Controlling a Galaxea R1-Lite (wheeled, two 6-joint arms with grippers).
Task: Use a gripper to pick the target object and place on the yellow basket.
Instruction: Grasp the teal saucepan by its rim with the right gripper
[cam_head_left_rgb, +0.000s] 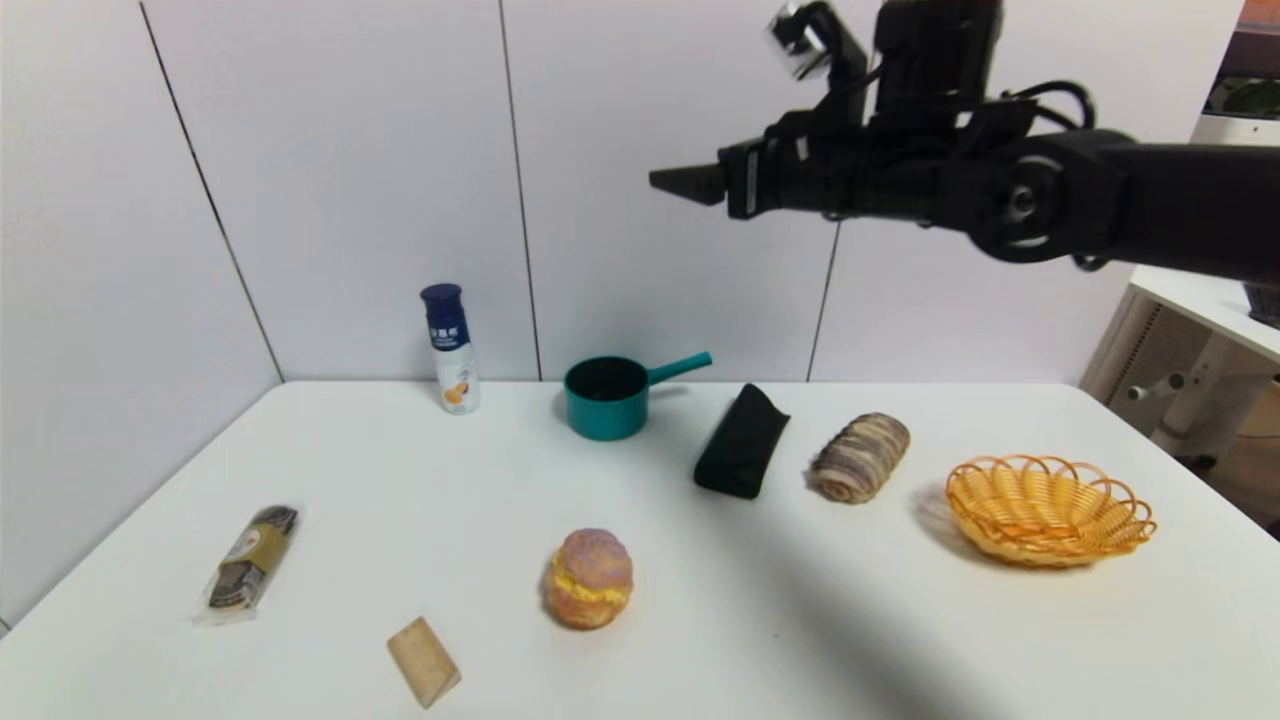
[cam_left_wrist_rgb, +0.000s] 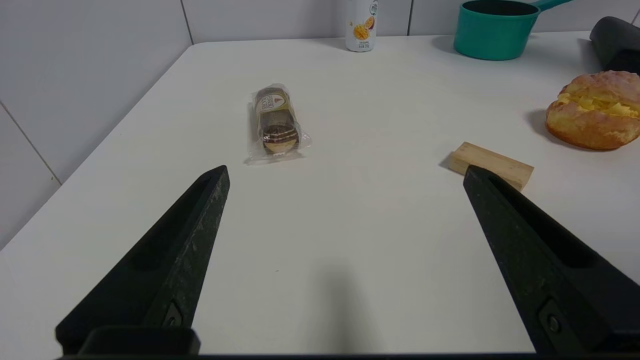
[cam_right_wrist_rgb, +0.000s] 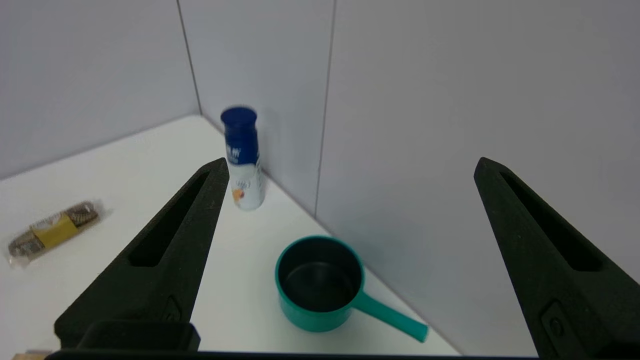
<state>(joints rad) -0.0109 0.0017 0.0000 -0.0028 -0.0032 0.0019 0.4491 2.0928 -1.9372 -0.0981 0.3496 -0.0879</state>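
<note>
Starting at the left, our left end effector (cam_left_wrist_rgb: 346, 172) hangs over the near left part of the white worktop (cam_head_left_rgb: 340, 500), parked, its fingers spread wide with nothing in their grasp. On the worktop at the left we see a dark cake in a clear wrapper (cam_head_left_rgb: 245, 560), and nearer us a small tan block (cam_head_left_rgb: 424, 660). Toward the back stands an upright bottle (cam_head_left_rgb: 452, 350), white with a blue top. Right of it, near the back edge, the teal saucepan (cam_head_left_rgb: 607, 400) sits upright, its dark inside showing and its handle pointing right. The cream-filled bun (cam_head_left_rgb: 590, 580) lies in front of the saucepan. Our right end effector (cam_right_wrist_rgb: 352, 162) is raised above the worktop, up and to the right of the saucepan, wide open and holding nothing. Below it lies a black folded pouch (cam_head_left_rgb: 742, 440), then a striped roll (cam_head_left_rgb: 860, 458), and at the far right the yellow wicker basket (cam_head_left_rgb: 1045, 550).
</note>
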